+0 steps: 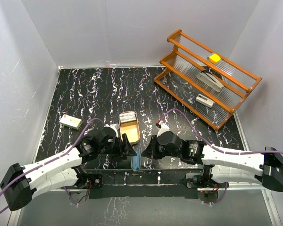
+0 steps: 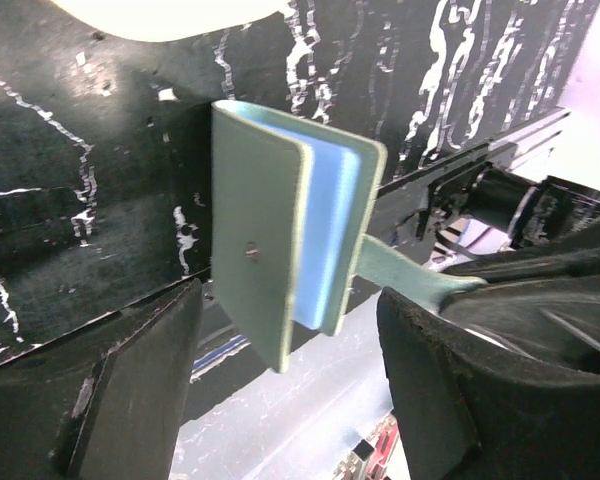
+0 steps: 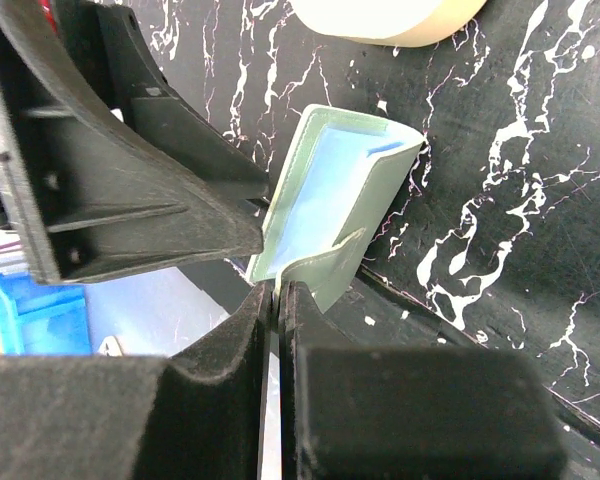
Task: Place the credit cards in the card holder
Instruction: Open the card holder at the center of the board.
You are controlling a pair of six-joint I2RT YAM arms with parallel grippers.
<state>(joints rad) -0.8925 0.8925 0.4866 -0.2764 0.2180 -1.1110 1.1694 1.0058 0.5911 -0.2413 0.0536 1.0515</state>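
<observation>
The teal-green card holder hangs partly folded at the table's near edge, between the two grippers. My right gripper is shut on its snap strap, and the pale blue pockets show above the jaws. My left gripper is open, one finger on each side of the card holder with gaps between. The credit cards lie as a pale stack at the far end of the oval wooden tray, just beyond both grippers.
A small white box lies at the left of the black marbled table. A wooden two-tier rack stands at the back right holding a yellow item and two pale objects. White walls enclose the table.
</observation>
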